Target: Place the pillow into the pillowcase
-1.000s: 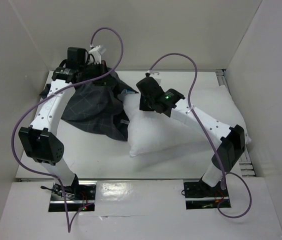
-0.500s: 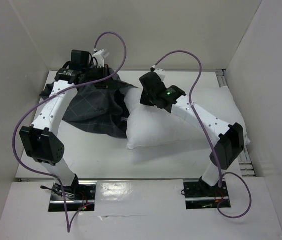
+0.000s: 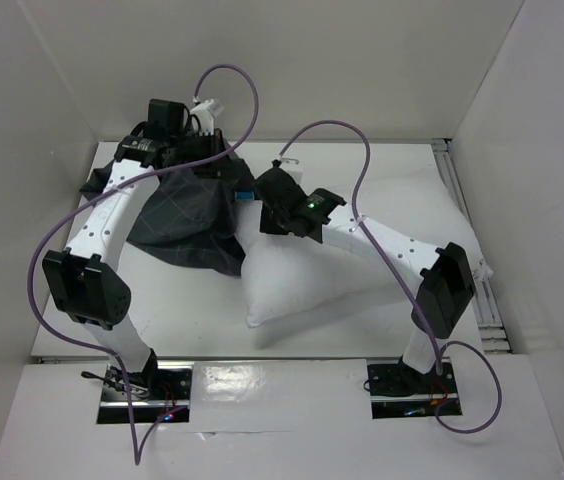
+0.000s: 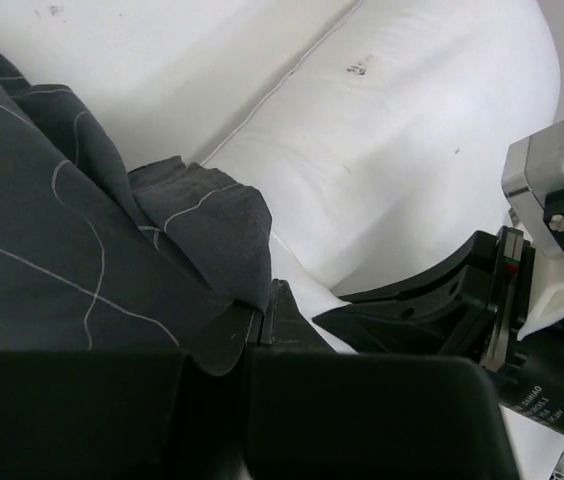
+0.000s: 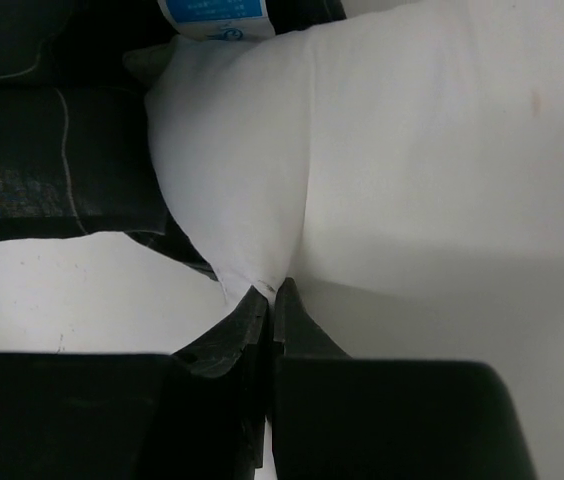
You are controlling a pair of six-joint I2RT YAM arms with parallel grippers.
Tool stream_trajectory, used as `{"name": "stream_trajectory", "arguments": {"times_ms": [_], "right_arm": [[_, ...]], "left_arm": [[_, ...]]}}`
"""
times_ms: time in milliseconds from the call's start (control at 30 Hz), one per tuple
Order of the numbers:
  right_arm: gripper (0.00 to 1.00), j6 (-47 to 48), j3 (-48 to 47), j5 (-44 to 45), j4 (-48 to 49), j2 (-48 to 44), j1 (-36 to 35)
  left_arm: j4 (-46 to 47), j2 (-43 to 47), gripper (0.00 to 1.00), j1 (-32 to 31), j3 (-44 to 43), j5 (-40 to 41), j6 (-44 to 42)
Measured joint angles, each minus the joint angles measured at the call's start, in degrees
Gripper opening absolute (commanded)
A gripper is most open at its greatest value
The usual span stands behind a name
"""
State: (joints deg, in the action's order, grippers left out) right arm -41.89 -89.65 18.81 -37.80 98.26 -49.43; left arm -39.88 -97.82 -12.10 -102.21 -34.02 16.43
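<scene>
The left gripper [image 4: 262, 325] is clamped on the hem of the pillowcase [image 3: 187, 225], which lies bunched at the far left of the desk [image 3: 182, 315]. The right gripper [image 5: 270, 300] pinches a thin fold at a corner of the pillow [image 3: 312, 285], beside the case's mouth. That pinch is slight (mere fabric) and could slip, or the corner could snag on the sagging hem. A blue label [image 5: 212, 10] lies just by the opening.

Left arm [image 3: 102, 215], right arm [image 3: 382, 238]: white links, black joint housings, small dark screws. Purple cable [image 3: 230, 68] on each. Green LED [image 3: 312, 204] on right wrist. Left gripper [image 4: 267, 300] and right gripper [image 5: 270, 295] have black fingers. Bases [image 3: 402, 385] at the table's [image 3: 192, 310] near edge, probably red wires [image 3: 437, 400] there.
</scene>
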Motion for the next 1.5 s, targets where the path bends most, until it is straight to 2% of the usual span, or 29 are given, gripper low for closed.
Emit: {"name": "stream_trajectory", "arguments": {"times_ms": [500, 833, 1000, 1200, 1333, 1500], "right_arm": [[0.00, 2.6, -11.6, -4.5, 0.3, 8.5, -2.9], [0.00, 3.3, -11.9, -5.6, -0.2, 8.9, -3.8], [0.00, 2.8, -4.6, -5.8, 1.0, 6.1, -5.2], [0.00, 3.5, -3.9, -6.2, 1.0, 5.7, -5.7], [0.00, 6.4, -9.7, -5.9, -1.0, 8.2, -5.2], [0.00, 10.3, -23.4, -6.0, -3.5, 15.0, -1.8]], "left_arm": [[-0.3, 0.9, 0.00, 0.0, 2.3, 1.5, 0.0], [-0.2, 2.1, 0.00, 0.2, 2.5, 4.2, 0.3], [0.1, 3.6, 0.00, 1.6, 3.1, 4.4, 0.4], [0.4, 5.0, 0.00, 2.6, 3.2, 4.2, 0.4], [0.4, 6.6, 0.00, 2.6, 4.3, 3.2, 0.4], [-0.1, 9.6, 0.00, 2.6, 7.9, 2.0, 0.3]]}}
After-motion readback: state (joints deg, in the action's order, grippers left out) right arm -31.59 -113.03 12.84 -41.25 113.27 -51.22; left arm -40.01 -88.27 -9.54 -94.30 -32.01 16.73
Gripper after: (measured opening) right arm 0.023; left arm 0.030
